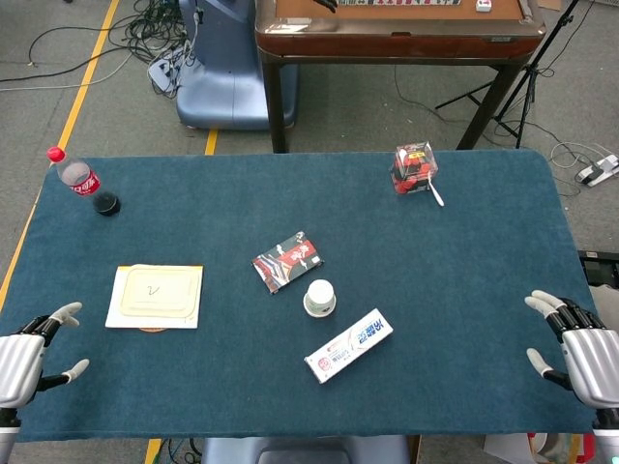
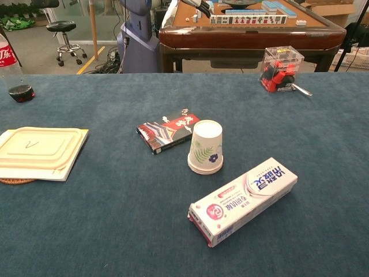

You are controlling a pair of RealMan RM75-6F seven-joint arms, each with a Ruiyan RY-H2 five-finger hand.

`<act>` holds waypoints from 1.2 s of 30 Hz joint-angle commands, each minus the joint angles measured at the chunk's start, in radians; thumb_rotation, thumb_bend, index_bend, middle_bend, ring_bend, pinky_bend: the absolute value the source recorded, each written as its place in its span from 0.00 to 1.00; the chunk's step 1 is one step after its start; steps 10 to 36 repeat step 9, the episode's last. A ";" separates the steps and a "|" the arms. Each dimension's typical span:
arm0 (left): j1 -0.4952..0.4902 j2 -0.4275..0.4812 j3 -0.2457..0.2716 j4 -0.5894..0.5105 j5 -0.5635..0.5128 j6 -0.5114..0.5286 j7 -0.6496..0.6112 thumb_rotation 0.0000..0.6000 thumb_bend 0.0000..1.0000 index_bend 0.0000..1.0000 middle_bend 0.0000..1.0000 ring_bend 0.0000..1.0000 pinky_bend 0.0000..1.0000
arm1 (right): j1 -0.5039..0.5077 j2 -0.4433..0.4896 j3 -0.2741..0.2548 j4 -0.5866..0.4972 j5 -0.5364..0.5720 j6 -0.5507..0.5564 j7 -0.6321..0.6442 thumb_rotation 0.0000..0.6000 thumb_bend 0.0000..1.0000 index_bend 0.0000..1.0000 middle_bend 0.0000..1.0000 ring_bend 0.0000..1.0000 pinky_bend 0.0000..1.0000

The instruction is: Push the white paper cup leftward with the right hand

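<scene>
Blue felt table (image 1: pixel 464 251), near edge flanked by both hands. Right hand (image 1: pixel 578 356): at the near right corner, fingers apart, holding nothing, touching nothing. Left hand (image 1: pixel 24 360): at the near left corner, likewise spread and empty. Neither hand seen in the chest view. Toothpaste box (image 1: pixel 350 345): long, white and pink, lying flat and slantwise in the near half of the table. Well apart from the right hand, yet nearest to it of all the goods. Paper cup (image 1: pixel 319 298): upside down, just beyond the box, apart from it. Small printed packet (image 1: pixel 287 261): flat, just beyond the cup. Cream tray (image 1: pixel 156 295): flat, a brown mat edge showing beneath, near the left hand but not touching. Cola bottle (image 1: pixel 75 177) with red cap (image 1: pixel 106 204): far left corner. Clear case (image 1: pixel 414 167) with red contents: far right. Step judged: right hand back at rest after a reach towards the cup. Handling advice, should the box be wanted:
- Approach the box from its right end, on the side away from the cup.
- Hold fingers wide until astride the long sides.
- Close across the width, not the length.
- Lift level, sparing the cup a knock.
- Leave the left hand parked short of the tray.
</scene>
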 commanded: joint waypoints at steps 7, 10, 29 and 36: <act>-0.009 0.003 0.001 0.001 -0.002 -0.022 -0.005 1.00 0.17 0.20 0.37 0.33 0.45 | 0.008 0.008 0.044 0.040 0.046 -0.072 0.072 1.00 0.24 0.25 0.23 0.17 0.32; -0.012 0.002 0.000 -0.001 -0.004 -0.027 -0.007 1.00 0.17 0.20 0.37 0.33 0.45 | 0.009 0.007 0.045 0.043 0.046 -0.087 0.076 1.00 0.24 0.25 0.23 0.17 0.32; -0.012 0.002 0.000 -0.001 -0.004 -0.027 -0.007 1.00 0.17 0.20 0.37 0.33 0.45 | 0.009 0.007 0.045 0.043 0.046 -0.087 0.076 1.00 0.24 0.25 0.23 0.17 0.32; -0.012 0.002 0.000 -0.001 -0.004 -0.027 -0.007 1.00 0.17 0.20 0.37 0.33 0.45 | 0.009 0.007 0.045 0.043 0.046 -0.087 0.076 1.00 0.24 0.25 0.23 0.17 0.32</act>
